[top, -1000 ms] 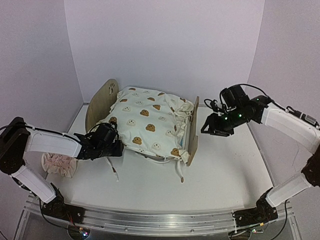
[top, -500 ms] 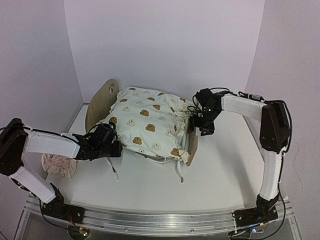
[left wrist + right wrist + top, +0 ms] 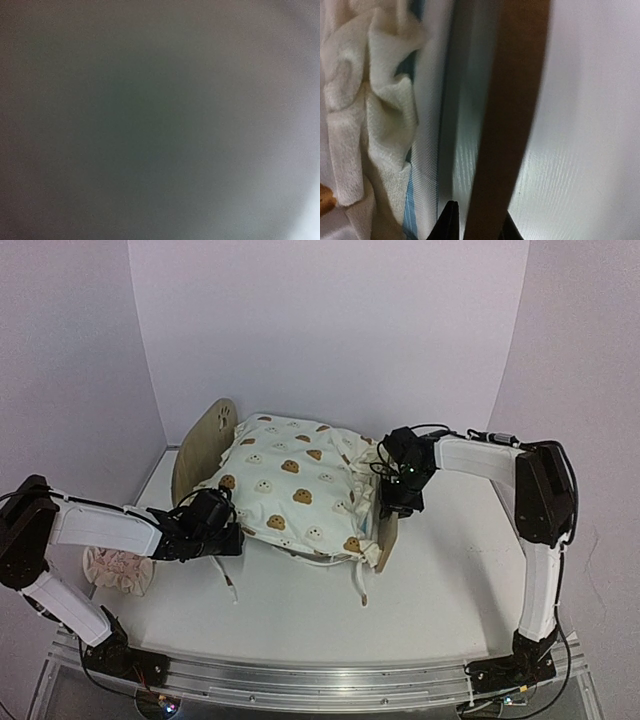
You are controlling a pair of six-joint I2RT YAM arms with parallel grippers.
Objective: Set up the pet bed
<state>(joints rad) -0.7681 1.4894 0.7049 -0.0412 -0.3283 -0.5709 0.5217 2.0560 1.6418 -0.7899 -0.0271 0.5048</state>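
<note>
The pet bed (image 3: pixel 200 445) stands mid-table, rounded headboard to the left and low footboard (image 3: pixel 385 530) to the right. A cream bear-print quilt (image 3: pixel 295 485) covers it. My right gripper (image 3: pixel 393 502) sits at the footboard's top edge. In the right wrist view the dark footboard (image 3: pixel 512 110) runs between my right gripper's (image 3: pixel 477 230) fingertips (image 3: pixel 449 222), which press it from both sides. Beside it show the striped mattress (image 3: pixel 432 125) and the bunched quilt (image 3: pixel 370 100). My left gripper (image 3: pixel 228 535) lies against the bed's near left side, under the quilt's edge. The left wrist view is a dark blur.
A pinkish ruffled pillow (image 3: pixel 118 568) lies on the table at the left, beside my left arm. Quilt ties (image 3: pixel 358 585) hang over the bed's near side onto the table. White walls close in at the back and on both sides.
My right arm swung left from beside the bed to the footboard, and its jaws closed on the board's edge. The left arm stayed put.
</note>
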